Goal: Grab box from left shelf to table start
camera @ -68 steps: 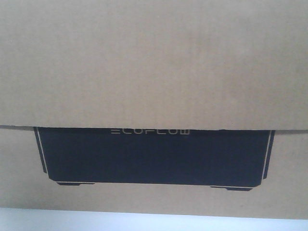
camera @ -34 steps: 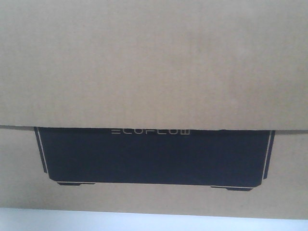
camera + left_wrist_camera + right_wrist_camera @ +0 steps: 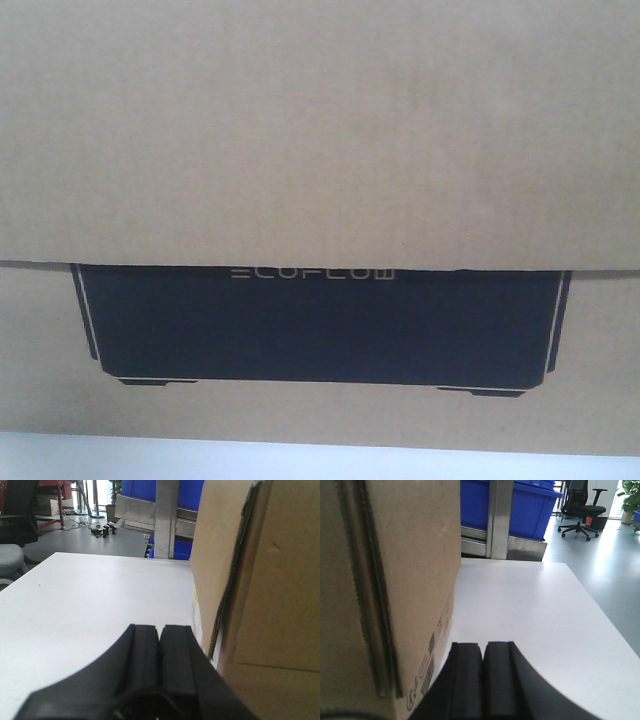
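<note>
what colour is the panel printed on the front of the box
Black, with a thin pale outline and pale lettering, on the brown cardboard box; clearest in the exterior front-facing view.

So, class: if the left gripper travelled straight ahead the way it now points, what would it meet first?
Probably nothing close: the left gripper, jaws shut, points along the bare table beside the box. The shelf stands beyond, though depth is unclear.

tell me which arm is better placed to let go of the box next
Neither clearly. The left pincer and right pincer are both shut and empty, one on each side of the box, which sits on the table. Placement looks symmetrical.
</note>
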### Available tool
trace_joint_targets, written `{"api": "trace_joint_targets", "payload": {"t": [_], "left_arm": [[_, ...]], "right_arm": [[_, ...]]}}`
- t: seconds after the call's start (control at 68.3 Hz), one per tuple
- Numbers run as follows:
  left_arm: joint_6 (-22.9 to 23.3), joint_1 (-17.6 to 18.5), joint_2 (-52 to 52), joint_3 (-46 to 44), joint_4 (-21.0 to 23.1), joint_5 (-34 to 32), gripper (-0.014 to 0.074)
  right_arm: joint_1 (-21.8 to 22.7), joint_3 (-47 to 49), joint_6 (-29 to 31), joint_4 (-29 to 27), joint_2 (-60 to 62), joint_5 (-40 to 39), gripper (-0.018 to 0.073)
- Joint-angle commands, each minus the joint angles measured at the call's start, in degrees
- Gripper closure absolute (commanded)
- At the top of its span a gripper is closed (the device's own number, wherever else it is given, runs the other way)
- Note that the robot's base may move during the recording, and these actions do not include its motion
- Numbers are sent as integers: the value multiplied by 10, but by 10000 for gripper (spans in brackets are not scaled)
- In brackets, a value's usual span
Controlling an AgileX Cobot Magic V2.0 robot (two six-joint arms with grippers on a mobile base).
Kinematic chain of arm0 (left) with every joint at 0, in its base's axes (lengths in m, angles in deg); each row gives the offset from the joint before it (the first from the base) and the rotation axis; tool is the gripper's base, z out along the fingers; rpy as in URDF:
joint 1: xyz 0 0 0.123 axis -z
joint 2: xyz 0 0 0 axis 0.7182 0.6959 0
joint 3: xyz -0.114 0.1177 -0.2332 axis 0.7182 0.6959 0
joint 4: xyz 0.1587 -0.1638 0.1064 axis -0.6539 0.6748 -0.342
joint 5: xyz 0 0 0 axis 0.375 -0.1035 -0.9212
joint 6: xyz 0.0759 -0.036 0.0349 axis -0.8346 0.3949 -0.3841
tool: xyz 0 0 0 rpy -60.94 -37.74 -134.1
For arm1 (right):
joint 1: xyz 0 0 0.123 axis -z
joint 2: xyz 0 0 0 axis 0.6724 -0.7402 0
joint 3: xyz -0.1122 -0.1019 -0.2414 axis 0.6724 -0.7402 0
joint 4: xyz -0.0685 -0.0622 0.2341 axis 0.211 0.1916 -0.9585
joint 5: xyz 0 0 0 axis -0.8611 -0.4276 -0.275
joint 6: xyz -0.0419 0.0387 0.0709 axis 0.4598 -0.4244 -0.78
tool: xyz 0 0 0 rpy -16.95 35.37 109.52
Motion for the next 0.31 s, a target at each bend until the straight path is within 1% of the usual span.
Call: {"api": "trace_joint_targets", "payload": {"t": [0.0,0.293], "left_arm": [[-2,0,-8,-2,6,-52,688],[-2,0,-8,-2,6,-52,688]], "right_arm": [[2,-3,1,6,5,-56,502],[2,-3,1,6,5,-56,502]]}}
